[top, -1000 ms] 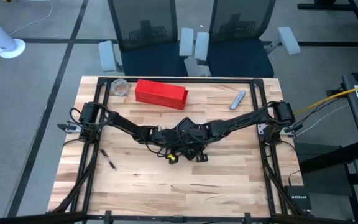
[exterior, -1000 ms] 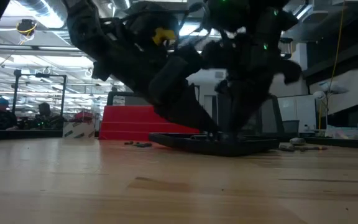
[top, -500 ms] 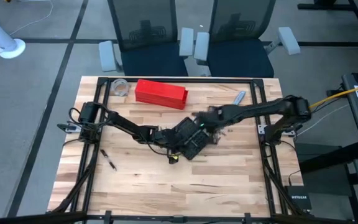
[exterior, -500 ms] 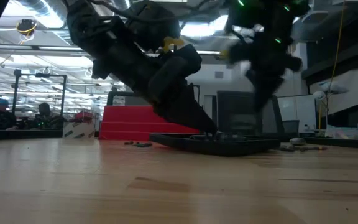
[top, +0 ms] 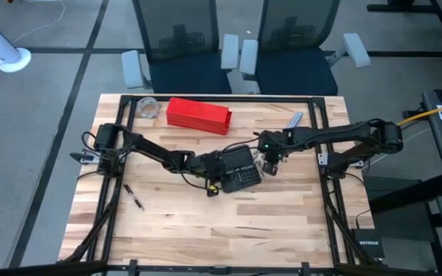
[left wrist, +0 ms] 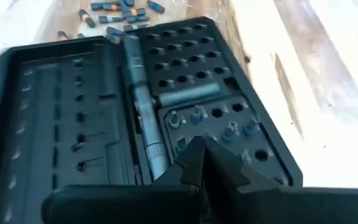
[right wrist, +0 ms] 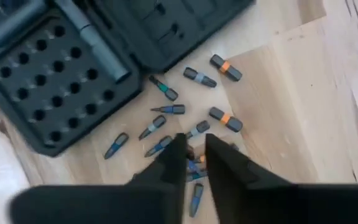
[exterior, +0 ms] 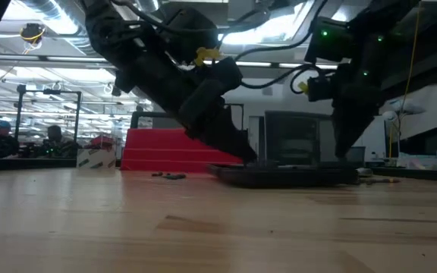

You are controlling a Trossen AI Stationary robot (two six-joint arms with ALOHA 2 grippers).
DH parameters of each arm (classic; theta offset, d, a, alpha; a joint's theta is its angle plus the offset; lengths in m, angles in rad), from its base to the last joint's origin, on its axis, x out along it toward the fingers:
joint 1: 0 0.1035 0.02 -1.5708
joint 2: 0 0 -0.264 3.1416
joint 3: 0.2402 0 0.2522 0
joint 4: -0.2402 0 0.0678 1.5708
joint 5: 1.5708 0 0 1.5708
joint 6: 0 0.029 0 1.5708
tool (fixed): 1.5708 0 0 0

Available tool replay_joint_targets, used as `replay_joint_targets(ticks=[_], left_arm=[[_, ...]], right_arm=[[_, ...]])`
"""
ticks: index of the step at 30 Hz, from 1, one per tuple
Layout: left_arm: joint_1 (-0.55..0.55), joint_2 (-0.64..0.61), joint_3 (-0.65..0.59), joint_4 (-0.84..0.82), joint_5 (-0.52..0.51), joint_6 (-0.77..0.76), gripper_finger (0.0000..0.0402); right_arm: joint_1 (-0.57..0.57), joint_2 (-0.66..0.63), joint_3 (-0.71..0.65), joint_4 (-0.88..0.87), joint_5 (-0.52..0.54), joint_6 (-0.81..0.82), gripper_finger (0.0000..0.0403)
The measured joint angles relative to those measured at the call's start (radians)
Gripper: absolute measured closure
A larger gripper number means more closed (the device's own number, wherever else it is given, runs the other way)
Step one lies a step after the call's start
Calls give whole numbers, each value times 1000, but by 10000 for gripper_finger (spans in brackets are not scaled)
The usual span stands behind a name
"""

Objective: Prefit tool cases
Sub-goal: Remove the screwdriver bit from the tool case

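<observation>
We work on the wooden bench (top: 206, 230), where the tool case (top: 236, 169) lies open and flat near the centre, its two halves spread side by side. A red box (top: 198, 113) stands well apart toward the far edge and plays no part in this step.

In the left wrist view the case (left wrist: 135, 106) shows a gridded half of bit sockets; most sockets stand empty, a few nearest the camera hold bits, and a long driver handle (left wrist: 143, 124) lies along the hinge line.

The left gripper (top: 209, 184) rests at the case's near-left edge with its jaws fully closed on nothing that we can make out; we judge that it steadies the case against sliding.

The right gripper (right wrist: 191, 158) hovers just beside the case's right edge, directly over the loose bits (right wrist: 185, 124) scattered on the bench. Its jaws stand slightly apart and hold nothing.

The step in hand, as we judge it, is picking one bit for seating in a socket. To do it well:

1. We choose a bit lying apart from its neighbours, such as the orange-banded bit (right wrist: 225, 119).
2. We align the jaws across its shaft, not along it.
3. We descend squarely, since the bits are round and may roll.
4. We keep the left gripper pressing until the bit is seated.
</observation>
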Motion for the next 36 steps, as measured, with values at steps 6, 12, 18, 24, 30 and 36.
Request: replay_joint_targets(ticks=[6, 12, 18, 24, 30, 36], left_arm=[[20, -36, 0, -44, -1, 24, 401], [18, -147, 0, -104, -42, 100, 401], [10, -205, 1, -275, -75, 179, 401], [-23, -176, -86, -290, -75, 95, 401], [-64, -164, -147, -185, -73, 48, 401], [-67, -134, -156, -96, -65, 49, 401]], right_arm=[[0, 0, 6, -9, 44, -7, 226], [28, -2, 50, 70, -105, -19, 188], [138, 31, 102, 349, -123, -89, 223], [232, 177, 166, 377, -74, -90, 277], [252, 296, 222, 340, -71, -77, 296], [249, 344, 254, 321, -70, -107, 297]])
